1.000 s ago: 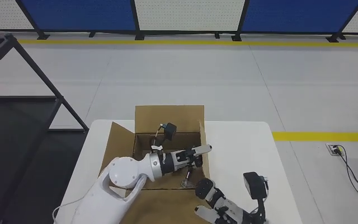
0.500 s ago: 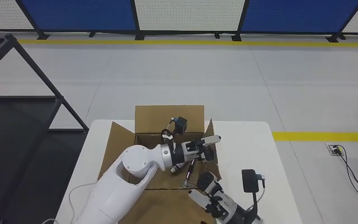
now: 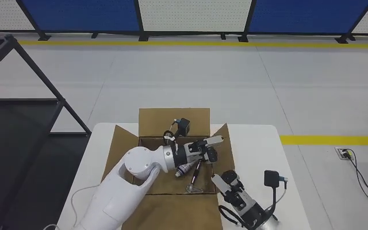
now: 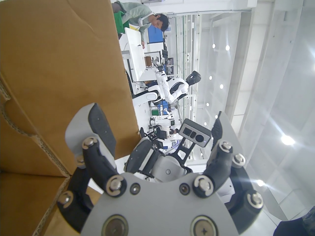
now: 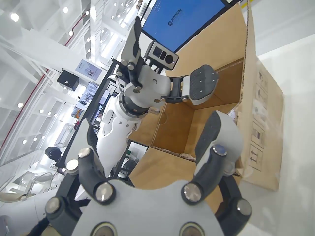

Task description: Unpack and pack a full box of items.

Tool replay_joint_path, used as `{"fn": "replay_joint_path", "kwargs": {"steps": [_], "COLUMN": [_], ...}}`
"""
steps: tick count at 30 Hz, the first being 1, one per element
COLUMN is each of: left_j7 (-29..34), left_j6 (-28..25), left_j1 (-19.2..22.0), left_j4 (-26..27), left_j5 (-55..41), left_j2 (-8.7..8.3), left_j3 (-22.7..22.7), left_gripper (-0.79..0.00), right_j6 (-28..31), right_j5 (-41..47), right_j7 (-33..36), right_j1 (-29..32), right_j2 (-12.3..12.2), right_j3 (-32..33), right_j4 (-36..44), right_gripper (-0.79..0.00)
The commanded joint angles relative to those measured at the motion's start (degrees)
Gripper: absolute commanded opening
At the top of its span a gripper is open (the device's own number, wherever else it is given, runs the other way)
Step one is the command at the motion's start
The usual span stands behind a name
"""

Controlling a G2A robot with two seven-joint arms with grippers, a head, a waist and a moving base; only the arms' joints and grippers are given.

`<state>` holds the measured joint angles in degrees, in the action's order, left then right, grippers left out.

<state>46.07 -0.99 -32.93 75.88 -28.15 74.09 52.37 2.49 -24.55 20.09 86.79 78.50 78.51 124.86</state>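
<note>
An open cardboard box point(image 3: 172, 123) stands on the white table point(image 3: 253, 144). Inside lie a small tube point(image 3: 184, 168) and a thin pen-like item point(image 3: 193, 179). My left gripper point(image 3: 211, 147) is over the box's right side, open and holding nothing. In the left wrist view, the left gripper point(image 4: 160, 128) has one finger point(image 4: 101, 126) against the right flap point(image 4: 61, 62). My right gripper point(image 3: 225, 180) is just outside that flap point(image 3: 225, 141), low and open. In the right wrist view, the right gripper point(image 5: 152, 143) faces the left gripper point(image 5: 169, 67) and the box wall point(image 5: 260, 114).
The box flaps are spread out to the left point(image 3: 118, 149) and front point(image 3: 172, 210). Bare table lies right of the box. A dark rack point(image 3: 29, 126) stands beside the table's left edge.
The box's right flap has swung from upright to leaning outward. The left gripper moved right with it. The right gripper moved from the front edge to beside that flap.
</note>
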Motion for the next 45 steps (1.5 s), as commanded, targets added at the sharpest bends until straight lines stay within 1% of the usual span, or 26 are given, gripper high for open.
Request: {"fn": "replay_joint_path", "kwargs": {"steps": [1, 6, 8, 14, 18, 22, 24, 36, 38, 43, 45], "left_j7": [0.16, 1.00, 1.39, 1.72, 0.92, 2.43, 3.82, 3.82, 1.81, -3.12, -4.83], "left_j6": [-0.13, -1.14, -1.40, -1.22, -1.20, -0.75, -1.00, -1.00, -1.43, -3.24, -3.84], "left_j1": [-0.92, -4.68, -7.06, -14.92, -19.76, -23.41, -24.64, -24.64, -25.44, -27.61, -28.45], "left_j4": [0.81, 4.51, 6.81, 13.23, 15.77, 17.74, 18.48, 18.48, 18.70, 18.83, 18.76], "left_j5": [-0.02, 1.04, 1.81, 4.49, 5.37, 4.21, 3.58, 3.58, 3.11, 1.52, 1.39], "left_j2": [-0.25, -1.48, -2.21, -4.55, -5.71, -6.49, -6.71, -6.71, -6.68, -6.67, -6.65], "left_j3": [1.06, 5.34, 7.75, 16.75, 22.29, 26.07, 26.95, 26.95, 27.29, 28.98, 29.24], "left_gripper": [0.000, 0.000, 0.000, 0.000, 0.000, 0.000, 0.000, 0.000, 0.000, 0.000, 0.000], "right_j6": [-0.84, -2.56, -3.85, -5.38, -6.29, -6.98, -6.98, -6.98, -8.05, -13.85, -15.12], "right_j5": [0.09, 0.24, -0.04, 1.06, 1.74, 1.91, 1.91, 1.91, 1.60, 2.65, 3.22], "right_j7": [-0.57, -0.39, -0.59, -0.47, -0.82, -1.48, -1.48, -1.48, -2.60, -5.31, -5.51], "right_j1": [-0.38, -2.41, -3.76, -7.23, -8.81, -9.54, -9.54, -9.54, -9.39, -10.31, -10.53], "right_j2": [-0.02, -0.06, 0.00, 0.10, 0.16, 0.24, 0.24, 0.24, 0.27, 0.52, 0.58], "right_j3": [0.21, -0.15, -0.72, -1.70, -2.14, -2.69, -2.69, -2.69, -2.66, -2.08, -2.12], "right_j4": [-0.36, -2.10, -3.01, -5.73, -6.68, -6.96, -6.96, -6.96, -7.15, -8.27, -8.73], "right_gripper": [0.000, 0.000, 0.000, 0.000, 0.000, 0.000, 0.000, 0.000, 0.000, 0.000, 0.000]}}
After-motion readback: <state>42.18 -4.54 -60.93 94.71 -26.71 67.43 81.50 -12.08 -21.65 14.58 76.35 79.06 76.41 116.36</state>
